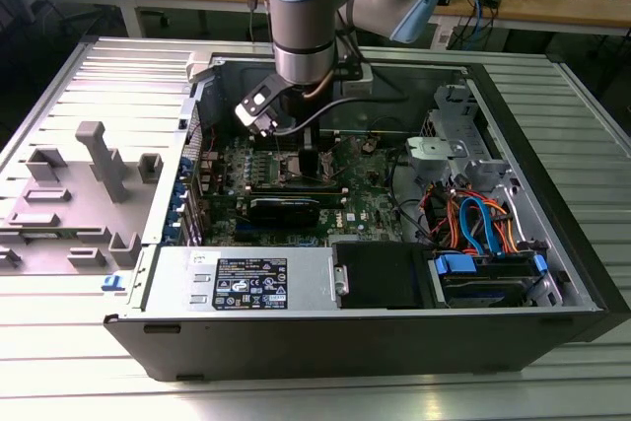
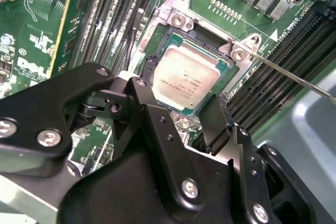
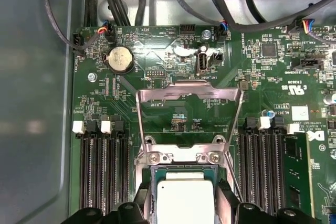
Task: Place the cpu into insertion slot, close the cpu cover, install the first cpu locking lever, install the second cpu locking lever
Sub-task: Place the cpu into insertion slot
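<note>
The open computer case (image 1: 296,342) holds the green motherboard (image 3: 131,108), and the claw (image 1: 308,160) hangs inside it, low over the board. Directly under the claw sits the insertion slot (image 2: 202,38), and in it lies the cpu (image 2: 186,77), flat, silver top up. The claw's fingers (image 2: 216,116) are spread wide, one on each side of the chip (whether they touch it cannot be told). Just beyond the claw the cpu cover (image 3: 189,92) stands open, off the slot. A thin locking lever (image 2: 294,77) runs out from the slot's corner, beside the claw.
</note>
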Available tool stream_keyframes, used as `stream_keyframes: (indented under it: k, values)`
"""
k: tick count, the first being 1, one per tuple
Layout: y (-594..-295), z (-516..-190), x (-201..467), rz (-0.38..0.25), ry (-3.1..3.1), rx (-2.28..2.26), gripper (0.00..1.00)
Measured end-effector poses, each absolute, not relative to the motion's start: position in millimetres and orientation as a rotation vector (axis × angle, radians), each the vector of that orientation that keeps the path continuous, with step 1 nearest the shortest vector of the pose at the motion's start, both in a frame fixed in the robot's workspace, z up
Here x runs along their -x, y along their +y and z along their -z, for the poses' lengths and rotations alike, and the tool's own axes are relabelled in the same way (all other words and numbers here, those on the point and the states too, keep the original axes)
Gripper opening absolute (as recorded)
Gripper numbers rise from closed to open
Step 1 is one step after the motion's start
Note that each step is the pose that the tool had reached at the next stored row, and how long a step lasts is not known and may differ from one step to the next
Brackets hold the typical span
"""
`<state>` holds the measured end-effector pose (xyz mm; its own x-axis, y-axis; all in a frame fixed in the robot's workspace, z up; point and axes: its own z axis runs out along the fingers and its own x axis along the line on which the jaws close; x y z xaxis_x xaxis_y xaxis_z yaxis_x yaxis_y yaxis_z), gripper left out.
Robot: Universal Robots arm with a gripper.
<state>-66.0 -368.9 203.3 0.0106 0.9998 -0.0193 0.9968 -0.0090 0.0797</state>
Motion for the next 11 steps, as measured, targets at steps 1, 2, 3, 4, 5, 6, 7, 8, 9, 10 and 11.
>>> stream_keyframes:
  k: [1, 2, 3, 4, 5, 6, 7, 8, 9, 10, 11]
  values:
    - [-368.9, -203.6, 66.0, -0.065, 2.161, -2.182, 0.61]
    - [-368.9, -204.3, 66.0, -0.065, 2.161, -2.182, 0.61]
    - [-368.9, -205.1, 66.0, -0.065, 2.161, -2.182, 0.61]
    - [-368.9, -207.1, 66.0, -0.065, 2.161, -2.182, 0.61]
    - [-368.9, -208.7, 66.0, -0.065, 2.161, -2.182, 0.61]
    - [-368.9, -210.2, 66.0, -0.065, 2.161, -2.182, 0.61]
    - [-368.9, -212.8, 66.0, -0.065, 2.161, -2.182, 0.61]
    - [-368.9, -214.6, 66.0, -0.065, 2.161, -2.182, 0.61]
    - [-368.9, -216.5, 66.0, -0.064, 2.16, -2.182, 0.61]
    - [-368.9, -218.8, 66.0, -0.063, 2.161, -2.182, 0.6]
    - [-368.9, -220.1, 65.9, -0.06, 2.162, -2.183, 0.53]
